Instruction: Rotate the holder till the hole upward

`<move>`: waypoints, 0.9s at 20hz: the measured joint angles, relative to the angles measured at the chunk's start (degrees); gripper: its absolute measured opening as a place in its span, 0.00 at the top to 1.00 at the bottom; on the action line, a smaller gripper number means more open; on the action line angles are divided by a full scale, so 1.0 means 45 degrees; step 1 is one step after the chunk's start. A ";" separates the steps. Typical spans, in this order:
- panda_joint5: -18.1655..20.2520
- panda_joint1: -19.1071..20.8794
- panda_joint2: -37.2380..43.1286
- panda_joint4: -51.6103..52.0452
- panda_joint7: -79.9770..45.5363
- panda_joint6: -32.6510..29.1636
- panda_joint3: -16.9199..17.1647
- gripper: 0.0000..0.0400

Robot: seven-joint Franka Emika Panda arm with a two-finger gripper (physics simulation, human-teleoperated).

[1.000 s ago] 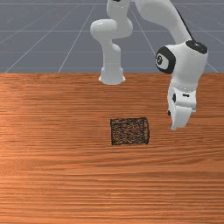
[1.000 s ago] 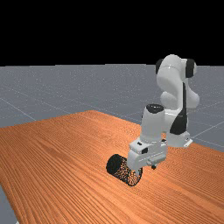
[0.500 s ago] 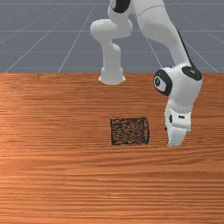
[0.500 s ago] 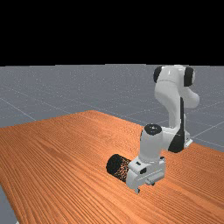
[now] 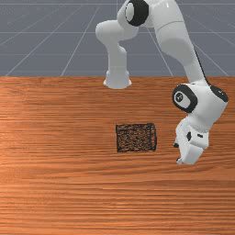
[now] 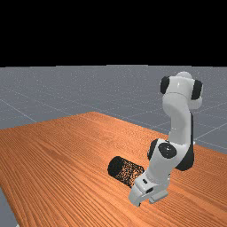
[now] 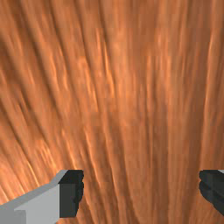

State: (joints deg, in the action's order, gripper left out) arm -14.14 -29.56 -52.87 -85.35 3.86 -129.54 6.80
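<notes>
In the front view the gripper (image 5: 177, 153) is low over the table, right of the black mesh holder (image 5: 136, 137), with a gap between them. The hand leans, its fingers toward the front view's left. The holder lies on its side, its long axis running left to right. In the far view the gripper (image 6: 145, 203) is in front of the right end of the holder (image 6: 126, 170), and the hand hides part of that end. The holder's dark end points to the far view's left. In the wrist view the gripper (image 7: 141, 191) is open, bare wood between its fingers.
The wooden table (image 5: 69, 183) stretches around the holder in the front view. The arm's white base (image 5: 117, 78) stands at the table's back edge, and its forearm (image 5: 174, 39) passes above the table on the front view's right.
My hand has come lower and nearer the front camera over the last second, and now leans with its fingers toward the front view's left. The holder has stayed in place.
</notes>
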 joint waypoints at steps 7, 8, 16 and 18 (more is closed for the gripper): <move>-0.0915 -0.1659 -0.2561 0.4637 -0.1176 0.4189 0.0937 0.00; -0.0995 -0.1732 -0.2784 0.5009 -0.1193 0.4481 0.1026 0.00; -0.0904 -0.2639 -0.4769 0.7853 -0.0848 0.6669 0.3047 0.00; -0.0973 -0.2454 -0.4795 0.7858 -0.0308 0.6993 0.3078 0.00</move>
State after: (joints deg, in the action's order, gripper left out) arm -18.52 -40.60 -74.44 -49.99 2.47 -98.07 20.65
